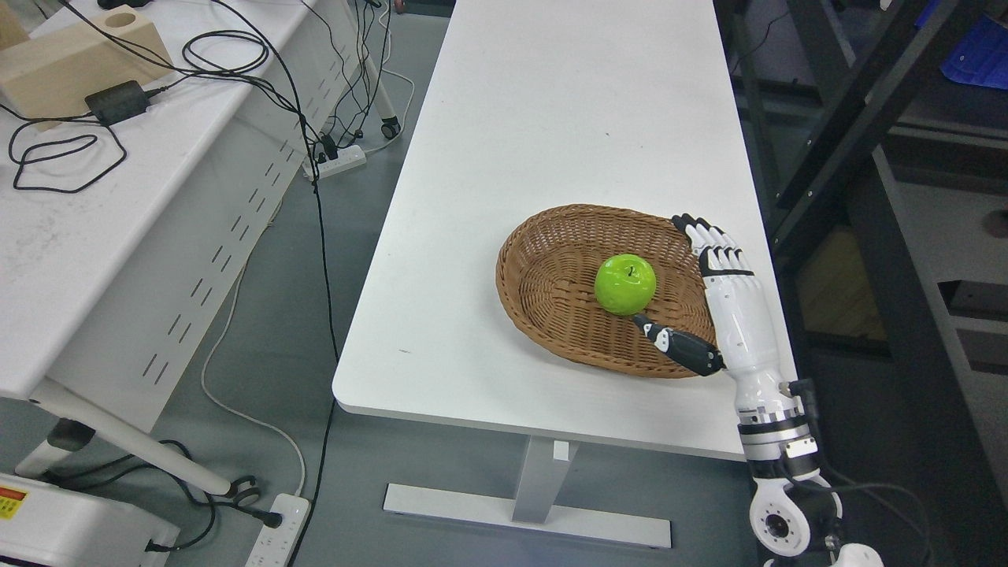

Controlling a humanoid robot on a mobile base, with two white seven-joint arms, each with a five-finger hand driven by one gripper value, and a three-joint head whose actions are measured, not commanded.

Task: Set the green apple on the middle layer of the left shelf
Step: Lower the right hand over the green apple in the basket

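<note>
Green and glossy, the apple (625,285) sat upright near the middle of an oval wicker basket (543,291) on the white surface (551,142), its stem dimple facing up. The right robot hand (713,291) lay at the basket's right rim, fingers (709,240) stretched out straight and the thumb (677,344) splayed toward the fruit, its tip just beside the apple's lower edge; whether it touched the skin was hard to tell from this angle. Nothing was gripped. No left arm showed in the head view.

Judging by the shine, the apple was smooth, hard and likely slippery, rounded enough to roll in the shallow basket if nudged. It looked light and rigid, so a firm wrap should not bruise or deform it. The best hold seemed to be around its widest girth, thumb on the near side and fingers curling over the far side, rather than pinching the top.
</note>
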